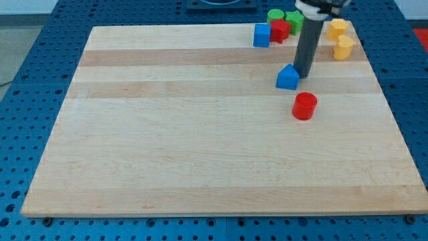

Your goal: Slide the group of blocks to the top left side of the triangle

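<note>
You see my tip (302,74), a bare rod holding nothing, touching the upper right of the blue triangular block (287,77) on the pale wooden board (167,147), the red cylinder (304,106) just lower right.

1. The pale wooden bench (200,147) lies on a blue perforated base (40,40).
2. Near its top edge: blue cube (261,35), red block (280,30), two green blocks (275,15) (294,19), two yellow blocks (338,27) (344,47).
3. Lower: blue triangle (287,77), red cylinder (304,106).
</note>
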{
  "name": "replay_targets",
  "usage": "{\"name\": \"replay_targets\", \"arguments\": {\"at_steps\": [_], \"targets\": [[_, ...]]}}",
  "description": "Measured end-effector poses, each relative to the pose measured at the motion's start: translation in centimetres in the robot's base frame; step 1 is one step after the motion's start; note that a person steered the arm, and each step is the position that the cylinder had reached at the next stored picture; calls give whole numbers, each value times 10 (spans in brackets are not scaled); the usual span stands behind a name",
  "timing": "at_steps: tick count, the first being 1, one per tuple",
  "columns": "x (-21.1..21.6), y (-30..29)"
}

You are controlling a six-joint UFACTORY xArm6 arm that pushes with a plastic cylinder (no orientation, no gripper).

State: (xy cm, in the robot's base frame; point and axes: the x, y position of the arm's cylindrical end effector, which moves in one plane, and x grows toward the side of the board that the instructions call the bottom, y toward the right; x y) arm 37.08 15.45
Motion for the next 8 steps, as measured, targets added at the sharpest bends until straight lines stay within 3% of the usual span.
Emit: {"name": "replay_targets", "arguments": {"at_steps": [1,2,3,4,5,6,7,8], "targets": [[4,60],[-22,142],[-90,188],[-177,160],[-180,150],[-179,78],[-179,-32],[-149,-117]]}}
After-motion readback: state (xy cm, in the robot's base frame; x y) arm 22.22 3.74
